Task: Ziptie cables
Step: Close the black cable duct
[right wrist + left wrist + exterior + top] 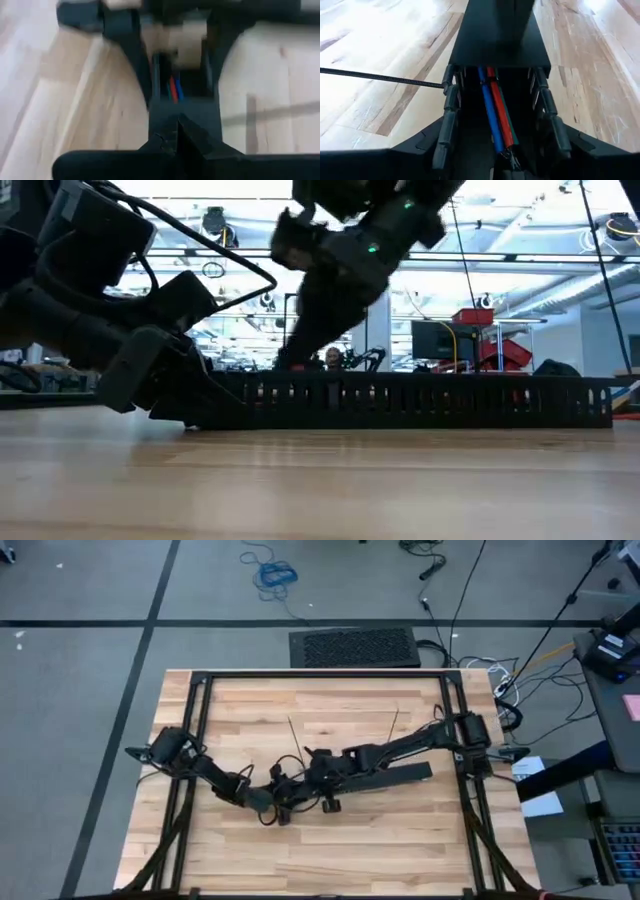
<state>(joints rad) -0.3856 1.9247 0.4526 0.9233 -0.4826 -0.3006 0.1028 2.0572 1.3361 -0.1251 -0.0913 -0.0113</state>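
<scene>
Where cables (497, 110) lie in the bar (395, 776), left pincer (500, 125) wide astride; right's grip untellable.

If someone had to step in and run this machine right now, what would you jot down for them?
Left gripper: low at the near end of the black slotted bar, fingers straddling it.
Right gripper: close by over the same end; whether it holds anything cannot be told.
Cables: blue, red and green, lying inside the bar's channel.
Zipties: one thin dark strip runs off sideways beside the bar; two more stick up from the bar farther back.
Done: cables seated in the bar. A dark tie is visible around them; tying is left.
</scene>
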